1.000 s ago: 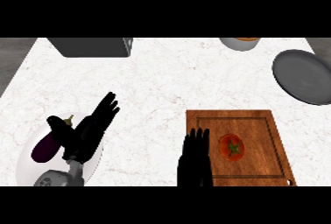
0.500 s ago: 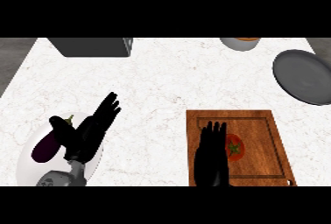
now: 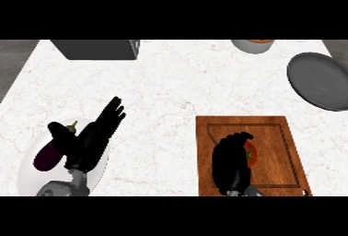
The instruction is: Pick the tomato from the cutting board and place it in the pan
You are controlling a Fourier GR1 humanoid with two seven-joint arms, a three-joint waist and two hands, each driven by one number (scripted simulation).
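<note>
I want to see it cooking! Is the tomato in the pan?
No. The tomato is on the cutting board, under the right hand; the pan sits apart.

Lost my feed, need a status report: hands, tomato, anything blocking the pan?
Right robot hand curled over tomato on cutting board. Left robot hand open, resting over plate with eggplant. Counter path to pan looks unobstructed.

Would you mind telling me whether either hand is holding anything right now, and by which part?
The right hand curls over the tomato on the cutting board, covering its left side; whether it is gripped cannot be told. The left hand holds nothing.
</note>
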